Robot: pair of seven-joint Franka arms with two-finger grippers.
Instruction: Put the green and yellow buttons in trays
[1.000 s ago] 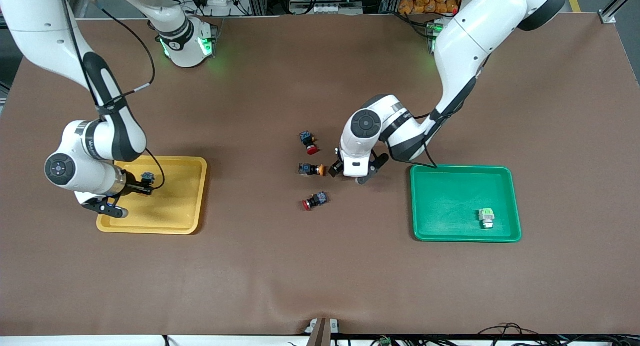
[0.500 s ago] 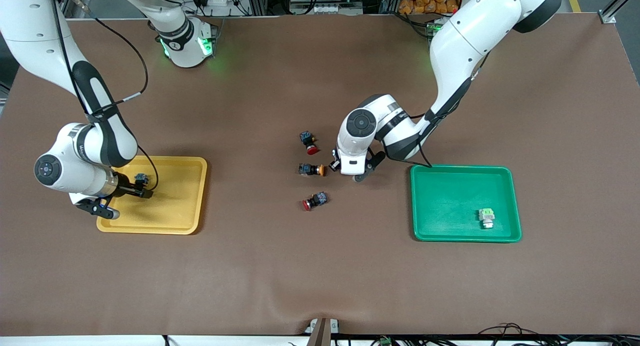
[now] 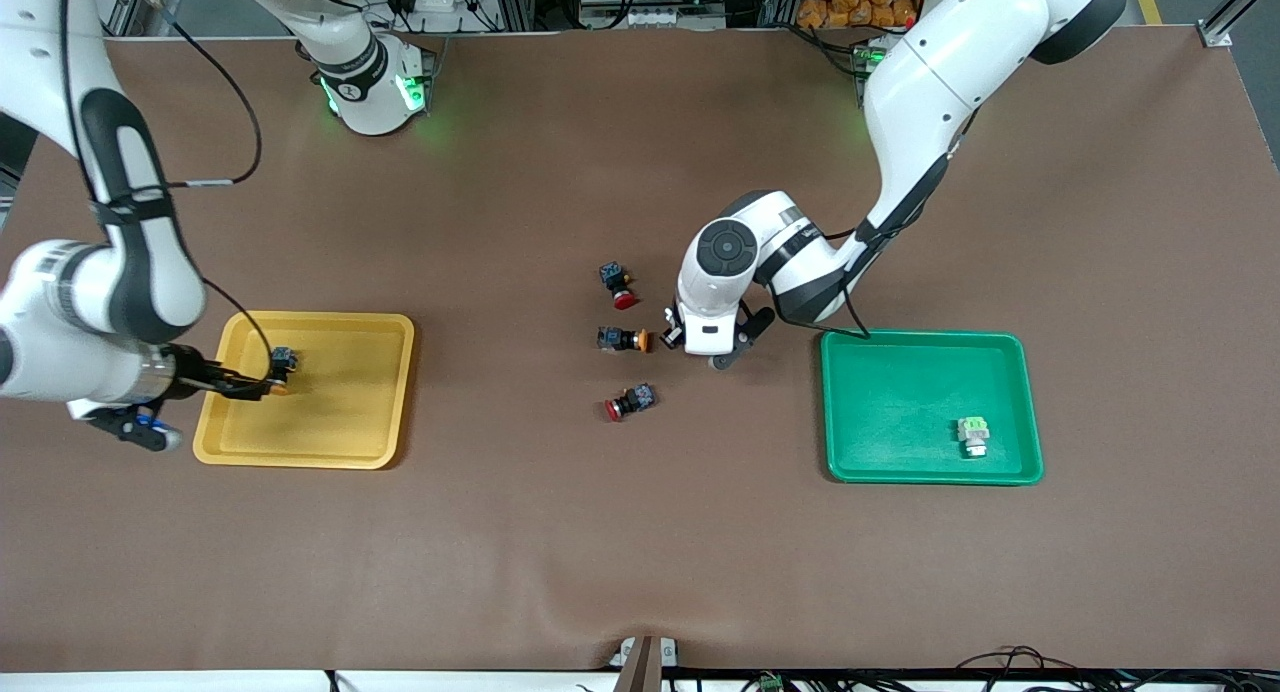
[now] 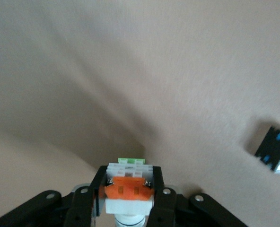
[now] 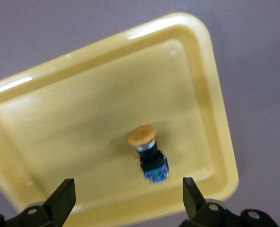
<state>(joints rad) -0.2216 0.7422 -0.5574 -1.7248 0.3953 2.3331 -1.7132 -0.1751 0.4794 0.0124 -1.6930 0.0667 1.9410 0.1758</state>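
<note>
My left gripper (image 3: 703, 348) hangs low over the table beside the green tray (image 3: 880, 412), shut on a white-grey button with an orange face (image 4: 129, 188); the hand hides that button in the front view. An orange-yellow capped button (image 3: 624, 339) lies on the table next to it. A green-faced white-grey button (image 3: 972, 436) lies in the green tray. My right gripper (image 5: 126, 201) is open and empty over the yellow tray's (image 3: 350, 442) edge, also seen in the front view (image 3: 250, 386). Another orange-yellow capped button (image 5: 148, 154) lies in the yellow tray, just past the fingertips (image 3: 283, 358).
Two red-capped black-blue buttons lie mid-table, one farther from the front camera (image 3: 618, 282) and one nearer (image 3: 630, 402), around the orange-yellow one. A black-blue button body (image 4: 274, 152) shows at the edge of the left wrist view.
My right arm has drawn back toward its end of the table, away from the button that now lies free in the yellow tray. The left gripper has hardly moved.
</note>
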